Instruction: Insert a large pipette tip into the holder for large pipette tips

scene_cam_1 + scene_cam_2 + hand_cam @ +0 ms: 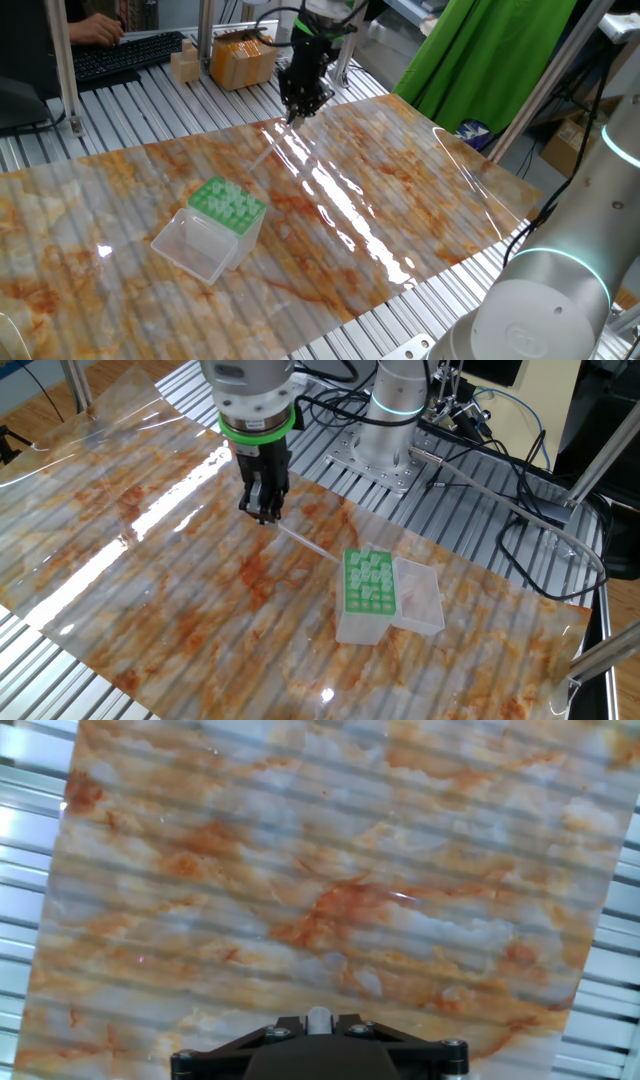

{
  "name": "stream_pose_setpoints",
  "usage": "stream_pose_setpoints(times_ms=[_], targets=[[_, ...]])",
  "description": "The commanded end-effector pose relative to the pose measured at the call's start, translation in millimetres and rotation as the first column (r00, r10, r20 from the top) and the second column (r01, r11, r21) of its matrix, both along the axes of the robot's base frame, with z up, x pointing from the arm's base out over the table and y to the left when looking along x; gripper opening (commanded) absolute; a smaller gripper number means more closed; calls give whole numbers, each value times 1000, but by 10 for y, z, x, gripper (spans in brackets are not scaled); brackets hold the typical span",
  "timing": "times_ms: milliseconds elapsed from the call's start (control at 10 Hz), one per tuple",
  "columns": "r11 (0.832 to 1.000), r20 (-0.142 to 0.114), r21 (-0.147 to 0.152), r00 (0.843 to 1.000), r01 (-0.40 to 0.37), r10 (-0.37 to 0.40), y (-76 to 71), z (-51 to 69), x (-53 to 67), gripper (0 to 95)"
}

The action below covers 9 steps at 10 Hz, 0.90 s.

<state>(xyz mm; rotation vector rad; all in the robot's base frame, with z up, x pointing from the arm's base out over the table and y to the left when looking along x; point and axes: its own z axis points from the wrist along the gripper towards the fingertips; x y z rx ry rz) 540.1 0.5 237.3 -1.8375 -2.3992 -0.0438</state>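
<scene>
My gripper [266,512] hangs above the marbled sheet, up and to the left of the holder; it also shows at the back of one fixed view [301,108]. It is shut on the large pipette tip [308,544], a thin whitish cone that slants from the jaws down toward the holder. The tip's wide end [318,1017] shows between the jaws in the hand view. The holder [368,582] is a clear box with a green perforated rack [228,203]; its clear lid [193,245] lies open beside it. Several tips stand in the rack.
The marbled sheet [400,190] covers a slatted metal table. Cardboard boxes [243,60] and a keyboard [125,55] sit at the far edge. My arm's base [395,420] with cables stands behind the sheet. A green cloth [480,60] hangs at the right.
</scene>
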Motion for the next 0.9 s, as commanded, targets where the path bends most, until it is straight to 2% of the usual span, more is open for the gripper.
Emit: stream_pose_setpoints(times_ms=[100,400,900], targets=[[1000,-1,-5,1000,6,-6,32,32,12,0],[999,10,-34,1000,17,-16,93,43,34,0],[997,27,-56,998,56,-55,172,57,35,0]])
